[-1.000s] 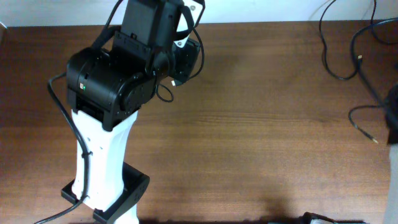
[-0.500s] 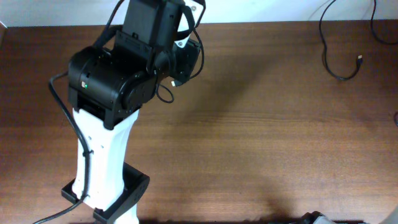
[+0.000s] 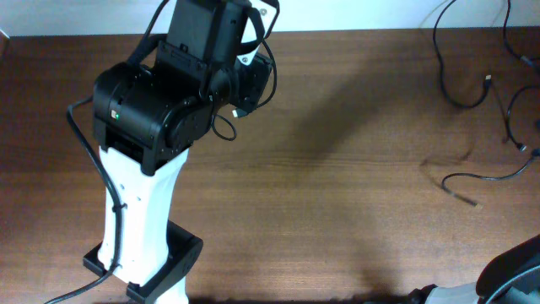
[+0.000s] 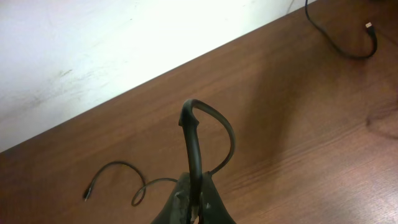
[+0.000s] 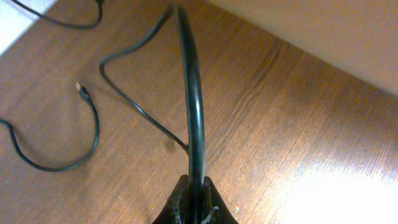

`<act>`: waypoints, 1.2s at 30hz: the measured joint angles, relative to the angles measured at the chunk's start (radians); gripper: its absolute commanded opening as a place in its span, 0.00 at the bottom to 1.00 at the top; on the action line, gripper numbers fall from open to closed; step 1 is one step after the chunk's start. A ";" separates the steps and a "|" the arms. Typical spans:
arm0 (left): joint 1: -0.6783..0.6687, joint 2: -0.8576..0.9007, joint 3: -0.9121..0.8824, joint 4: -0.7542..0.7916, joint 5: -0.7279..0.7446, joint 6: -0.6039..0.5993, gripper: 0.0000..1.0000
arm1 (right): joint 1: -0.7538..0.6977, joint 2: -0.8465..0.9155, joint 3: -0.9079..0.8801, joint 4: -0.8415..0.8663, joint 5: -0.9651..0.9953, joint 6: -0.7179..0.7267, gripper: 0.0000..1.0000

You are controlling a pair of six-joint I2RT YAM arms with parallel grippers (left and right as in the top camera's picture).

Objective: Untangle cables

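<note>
Several thin black cables lie loose at the table's right side: a loop [image 3: 454,95] with a small plug [image 3: 489,78], a curved strand [image 3: 481,176] and a short strand [image 3: 510,127]. In the left wrist view my left gripper [image 4: 198,202] is shut on a black cable [image 4: 194,143] that stands up from the jaws and bends over at its top. A loose thin cable [image 4: 118,167] lies to its left. In the right wrist view my right gripper [image 5: 194,200] is shut on a black cable [image 5: 194,106] that rises straight from the jaws. Thin strands [image 5: 134,109] and a plug [image 5: 81,91] lie on the wood beyond.
The left arm [image 3: 156,110] on its white base [image 3: 139,228] fills the left of the brown wooden table [image 3: 337,203]. The right arm [image 3: 510,270] shows blurred at the bottom right corner. A white wall runs along the table's far edge [image 4: 93,56].
The cables at the right have shifted: one strand's end has moved left and down. The right arm has come into view at the bottom right corner. The left arm has not moved.
</note>
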 measured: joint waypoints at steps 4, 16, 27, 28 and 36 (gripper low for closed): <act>0.000 0.000 0.000 0.000 0.000 0.000 0.00 | -0.027 -0.001 -0.003 -0.027 -0.006 0.053 0.04; 0.000 0.000 0.000 0.000 0.000 0.000 0.00 | -0.372 -0.005 -0.041 -0.062 -0.085 0.210 0.04; 0.000 0.000 0.000 0.000 0.000 0.000 0.00 | -0.296 -0.006 -0.242 0.132 -0.127 0.205 0.99; 0.000 0.000 0.000 0.000 0.000 0.000 0.00 | -0.296 -0.006 -0.242 0.139 -0.130 0.204 0.99; 0.000 0.000 0.000 0.000 0.000 0.000 0.00 | -0.294 -0.010 -0.242 0.142 -0.184 0.198 0.99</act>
